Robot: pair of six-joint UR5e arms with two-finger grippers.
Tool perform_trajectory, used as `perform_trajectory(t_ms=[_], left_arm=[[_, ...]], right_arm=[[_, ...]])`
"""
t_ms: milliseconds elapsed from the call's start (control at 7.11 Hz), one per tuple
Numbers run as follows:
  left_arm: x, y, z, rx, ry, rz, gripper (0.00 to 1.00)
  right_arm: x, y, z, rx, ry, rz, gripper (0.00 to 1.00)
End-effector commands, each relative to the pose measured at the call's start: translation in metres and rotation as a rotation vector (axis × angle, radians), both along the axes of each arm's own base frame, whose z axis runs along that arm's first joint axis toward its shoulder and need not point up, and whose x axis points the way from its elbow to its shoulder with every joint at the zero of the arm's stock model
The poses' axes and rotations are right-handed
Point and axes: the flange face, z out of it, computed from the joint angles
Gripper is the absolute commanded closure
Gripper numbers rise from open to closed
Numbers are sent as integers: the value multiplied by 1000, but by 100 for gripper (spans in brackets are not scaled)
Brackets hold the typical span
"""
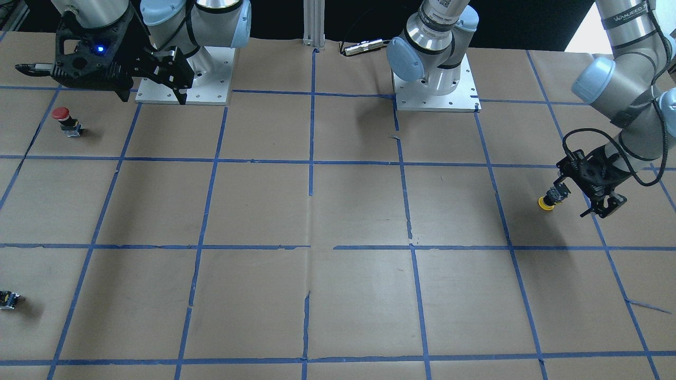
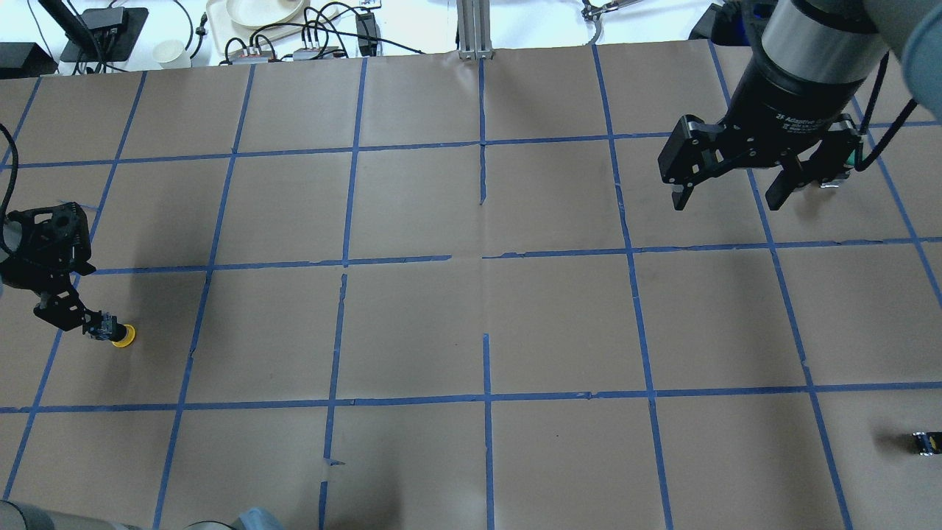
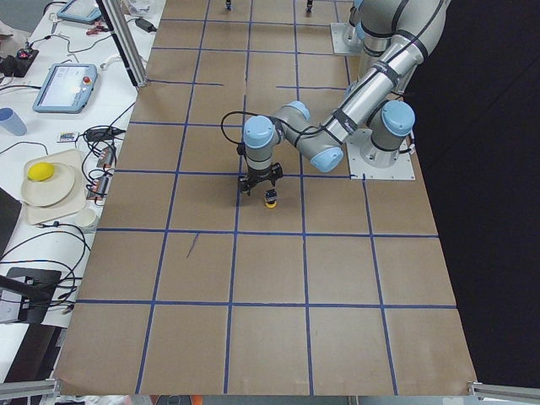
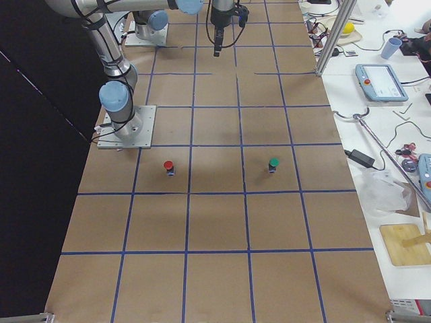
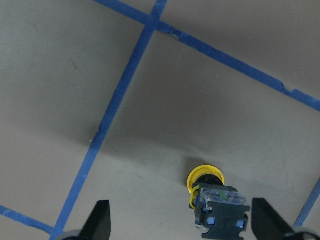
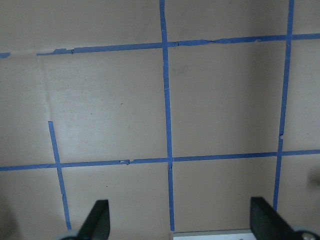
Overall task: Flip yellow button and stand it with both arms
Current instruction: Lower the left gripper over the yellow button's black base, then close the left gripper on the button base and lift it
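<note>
Left gripper (image 5: 183,227) hangs with its fingers spread wide above the yellow button (image 5: 220,210), which sits cap-down on the brown table (image 2: 559,324). The right gripper (image 2: 727,200), likewise spread, hovers well apart.

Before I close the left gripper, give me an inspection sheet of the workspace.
Surface: brown paper with blue tape grid.
Job's things: yellow mushroom-cap push-button switch, cap down, below the left gripper fingers.
Clutter: red-capped button, green-capped button, both apart from it.
Grippers: left gripper open, above the switch; right gripper open, empty.
Cables: black cable looped at left wrist.
Surroundings: white side bench with tablet pendant.
</note>
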Motion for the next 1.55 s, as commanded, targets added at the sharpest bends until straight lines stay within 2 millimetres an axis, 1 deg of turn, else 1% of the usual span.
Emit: perform_trajectory(t_ms=[0,141,281,422,704,1126,1267,1407], left_arm=[[6,18,-16,7,-22,-24,0],[10,28,-23,17,-5,-16,1],[10,29,-19,14,-12,-23,1],[10,29,-26,18,4,-23,1],[6,25,-22,-24,36,-25,5],[7,27,-24,-8,31,-37,8],[7,27,-23,-9,28,-37,11],[7,27,-23,-10,29,-37,22]], right_arm=[[0,0,0,1,0,0,0],[0,0,0,1,0,0,0],[0,0,-1,3,0,0,0],[-1,0,-1,3,8,11,0],[-1,1,-10,18,9,11,0],[-1,4,-19,38,13,4,0],[-2,5,-21,42,15,5,0],[-2,5,-21,43,16,0,0]])
